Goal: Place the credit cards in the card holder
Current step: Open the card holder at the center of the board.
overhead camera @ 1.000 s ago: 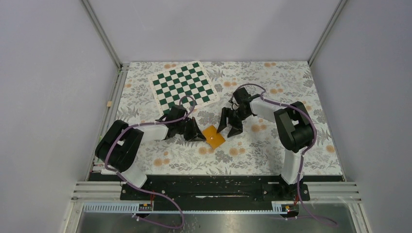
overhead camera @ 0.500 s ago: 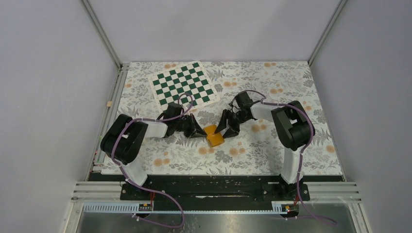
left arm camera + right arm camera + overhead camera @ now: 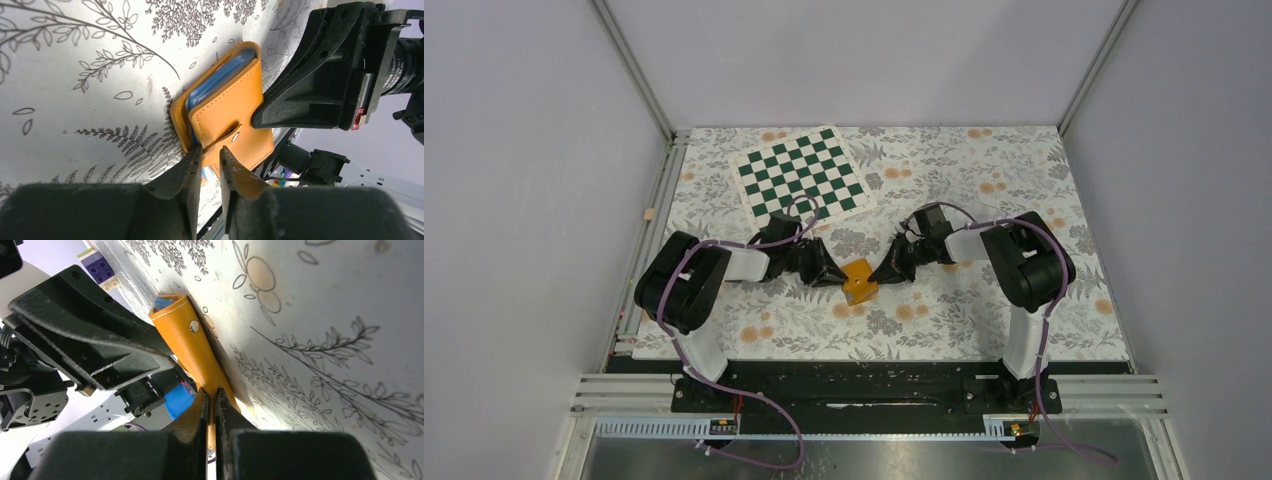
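Note:
The orange card holder (image 3: 860,283) lies on the flowered table between my two grippers. In the left wrist view the card holder (image 3: 230,105) is folded, with light blue showing inside its edge. My left gripper (image 3: 210,150) stands a little open, its tips at the holder's near edge and strap. In the right wrist view my right gripper (image 3: 210,392) is shut on the thin orange edge of the card holder (image 3: 187,340). From above, the left gripper (image 3: 836,275) and the right gripper (image 3: 884,272) flank the holder. The credit cards are partly hidden.
A green and white chessboard (image 3: 802,175) lies at the back left of the table. Grey walls with metal frame posts close in the back and both sides. The arm bases stand at the near edge.
Both grippers have moved in on the card holder from either side. The right gripper has closed on its edge, and the left gripper's jaws have parted slightly.

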Available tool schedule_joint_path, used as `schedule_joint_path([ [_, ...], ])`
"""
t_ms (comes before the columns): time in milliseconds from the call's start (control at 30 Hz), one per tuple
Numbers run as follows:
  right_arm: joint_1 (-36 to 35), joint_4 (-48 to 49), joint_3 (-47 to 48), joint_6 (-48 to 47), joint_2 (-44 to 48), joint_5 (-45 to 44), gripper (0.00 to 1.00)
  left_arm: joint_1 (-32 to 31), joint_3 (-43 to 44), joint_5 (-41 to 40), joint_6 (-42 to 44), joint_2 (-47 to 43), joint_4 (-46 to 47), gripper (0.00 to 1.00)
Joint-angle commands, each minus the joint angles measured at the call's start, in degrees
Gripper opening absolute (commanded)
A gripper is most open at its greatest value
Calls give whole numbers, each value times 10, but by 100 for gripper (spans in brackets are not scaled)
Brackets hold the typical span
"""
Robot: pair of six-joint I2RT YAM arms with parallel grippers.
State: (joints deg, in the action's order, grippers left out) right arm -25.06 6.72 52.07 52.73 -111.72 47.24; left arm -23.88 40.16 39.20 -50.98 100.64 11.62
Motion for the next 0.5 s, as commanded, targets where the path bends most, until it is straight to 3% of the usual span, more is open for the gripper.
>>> schedule_joint_path([
  [0,-16,67,7,26,39,9,0,-18,17,36,-1,-16,24,28],
  [133,-16,-12,3,-23,78,-30,0,-18,12,-3,15,-45,-22,57],
  [200,-16,-45,-3,-44,95,-50,0,-20,10,-39,30,-69,-59,63],
  [467,-27,-131,-15,-78,124,-108,0,-87,61,-200,77,-121,-212,63],
])
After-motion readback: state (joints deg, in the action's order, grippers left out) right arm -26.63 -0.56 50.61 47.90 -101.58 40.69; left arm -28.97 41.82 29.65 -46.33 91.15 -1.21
